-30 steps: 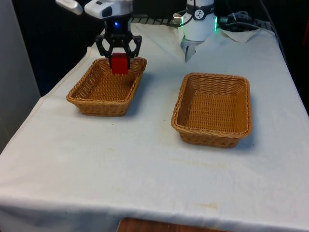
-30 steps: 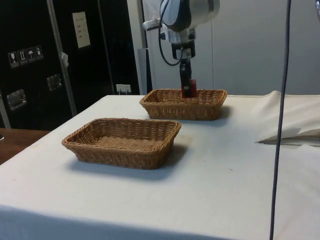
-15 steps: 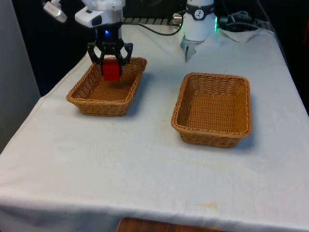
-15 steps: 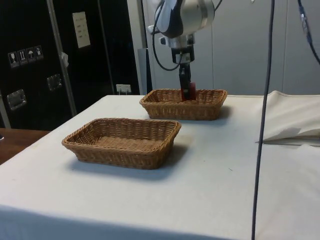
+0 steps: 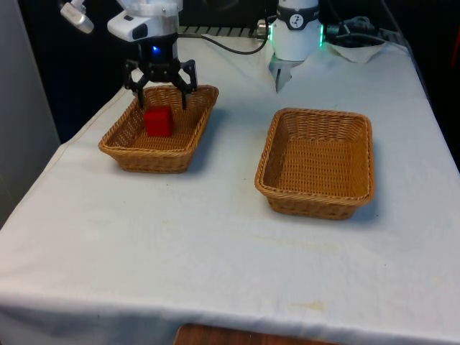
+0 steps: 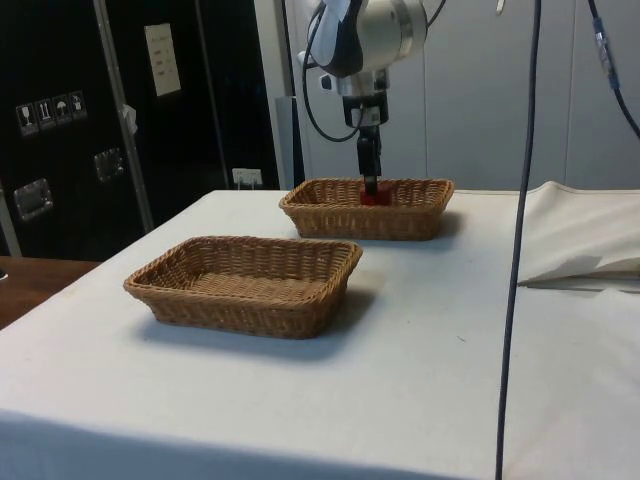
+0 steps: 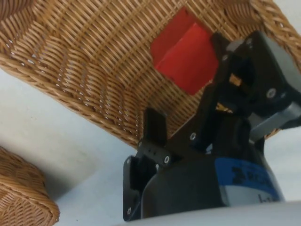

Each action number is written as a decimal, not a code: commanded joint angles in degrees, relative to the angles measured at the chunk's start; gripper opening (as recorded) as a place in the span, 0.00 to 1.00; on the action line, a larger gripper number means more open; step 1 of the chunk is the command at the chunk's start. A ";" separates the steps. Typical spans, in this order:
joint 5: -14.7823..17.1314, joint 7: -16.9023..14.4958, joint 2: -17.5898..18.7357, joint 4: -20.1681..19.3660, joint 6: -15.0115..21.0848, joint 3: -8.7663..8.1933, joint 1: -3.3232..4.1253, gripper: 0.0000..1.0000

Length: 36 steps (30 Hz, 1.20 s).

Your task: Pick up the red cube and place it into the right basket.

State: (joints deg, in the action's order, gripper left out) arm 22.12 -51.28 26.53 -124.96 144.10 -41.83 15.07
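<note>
Open cloth (image 5: 215, 230) between baskets. Pincer (image 5: 160, 97) spread above cube (image 5: 158, 121), basket wall (image 5: 203, 118) close beside.

You're looking down past the tool (image 7: 188, 117), its fingers spread apart, at the red cube (image 7: 185, 57) lying free on the woven floor of a wicker basket (image 7: 84, 75). Another basket's rim (image 7: 23, 197) sits on the white-clothed surface (image 7: 56, 141).

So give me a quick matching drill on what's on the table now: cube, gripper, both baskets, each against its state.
1. cube
2. gripper
3. left basket
4. right basket

a. empty
b. open, above the cube
c. holds the cube
d. red, lying on wicker

Left and right as in the front view.

Pairs: 1-d, 2-b, 3-c, 4-a
</note>
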 commanded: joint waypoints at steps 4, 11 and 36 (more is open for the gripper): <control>0.17 -0.34 0.00 0.23 -0.34 0.11 -0.29 1.00; -0.69 -0.11 -1.26 -0.11 -1.03 -0.97 0.17 1.00; -11.86 10.54 -15.47 -2.69 -5.50 -1.32 3.32 1.00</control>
State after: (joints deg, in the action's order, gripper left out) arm 11.75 -42.63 11.75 -127.54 138.43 -43.09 17.59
